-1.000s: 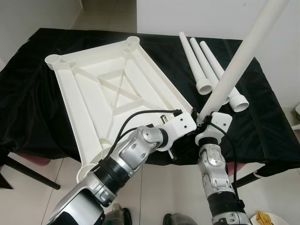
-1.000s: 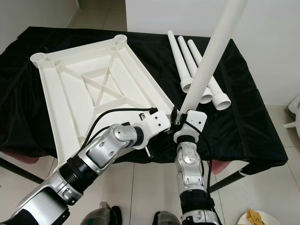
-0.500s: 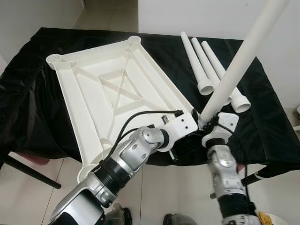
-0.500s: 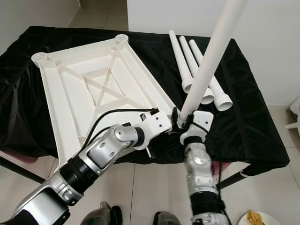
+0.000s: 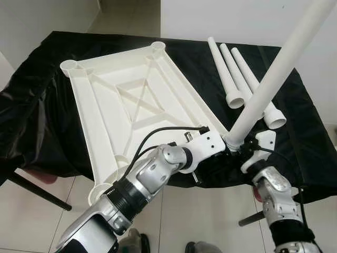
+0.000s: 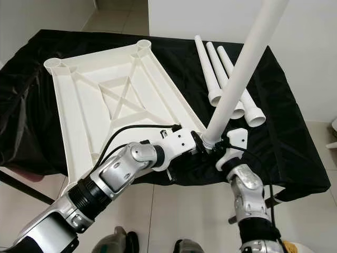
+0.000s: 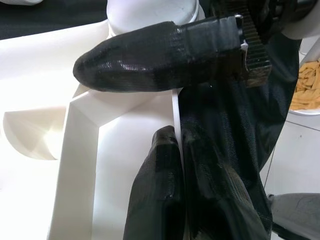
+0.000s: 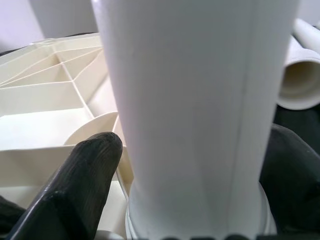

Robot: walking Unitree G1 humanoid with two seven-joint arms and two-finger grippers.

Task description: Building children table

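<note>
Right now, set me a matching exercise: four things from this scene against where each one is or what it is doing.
Things:
1. tabletop
2. upright leg
3. three spare legs
4. left tool

States:
A. lying side by side on the black cloth
B. lying underside up, ribs showing
C. clamped on the tabletop's near corner edge
D. standing in the near corner socket, held by the right tool

Pairs: 1-B, 2-D, 3-A, 4-C

White leg (image 5: 274, 79) upright at tabletop (image 5: 131, 105) corner; both hands there; three legs (image 5: 239, 79) beside.
</note>
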